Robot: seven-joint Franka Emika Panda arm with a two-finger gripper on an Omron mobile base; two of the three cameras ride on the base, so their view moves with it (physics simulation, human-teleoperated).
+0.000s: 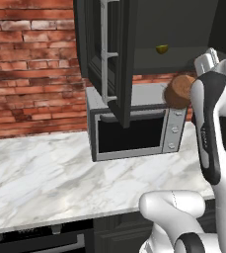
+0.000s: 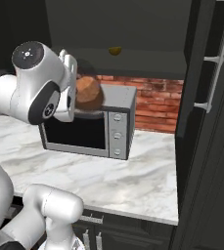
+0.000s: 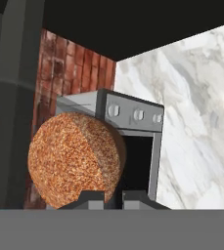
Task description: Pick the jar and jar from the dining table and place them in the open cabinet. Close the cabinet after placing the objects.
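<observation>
Your claw is clenched on the jar with the reddish-brown grainy filling, which sits right against its fingertips and is held up in the air. Just behind the claw stands the steel microwave on the marble bench. Above the claw hangs the open black cabinet, with a small yellow fruit on its shelf. One cabinet door stands open off to the claw's left.
</observation>
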